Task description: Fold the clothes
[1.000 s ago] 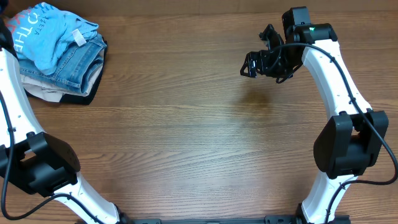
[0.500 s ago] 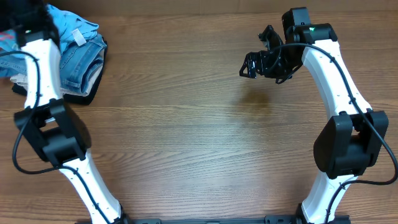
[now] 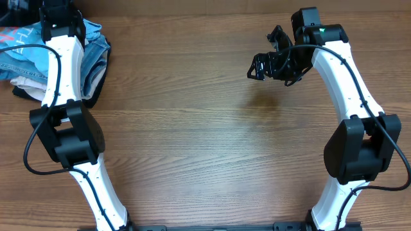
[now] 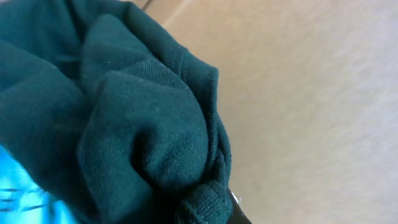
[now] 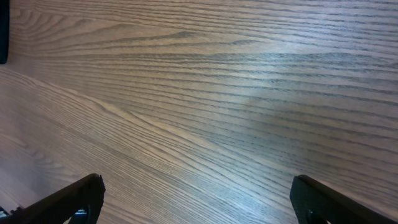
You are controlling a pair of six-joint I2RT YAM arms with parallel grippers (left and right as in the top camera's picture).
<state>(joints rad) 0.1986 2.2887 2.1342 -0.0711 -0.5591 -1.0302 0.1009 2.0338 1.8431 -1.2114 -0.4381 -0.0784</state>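
— Over at the far-left corner of the table (image 3: 192,128), the clothes (image 4: 143,137) are bunched in the clenched left gripper (image 4: 222,211), likely to be laid on the pile (image 3: 22,56).

— Meanwhile the right gripper (image 5: 199,202) is held spread wide above bare wood, presumably readied for a corner.

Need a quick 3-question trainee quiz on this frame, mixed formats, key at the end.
1. True or false: the right gripper is clamped on fabric.
2. In the overhead view, the clothes pile lies: A) at the far left corner of the table; B) at its centre; C) under the right gripper.
3. What does the left gripper hold?
Key: 1 false, its jaws stand open over bare wood. 2 A. 3 the dark green garment, bunched up where the shut jaws meet.
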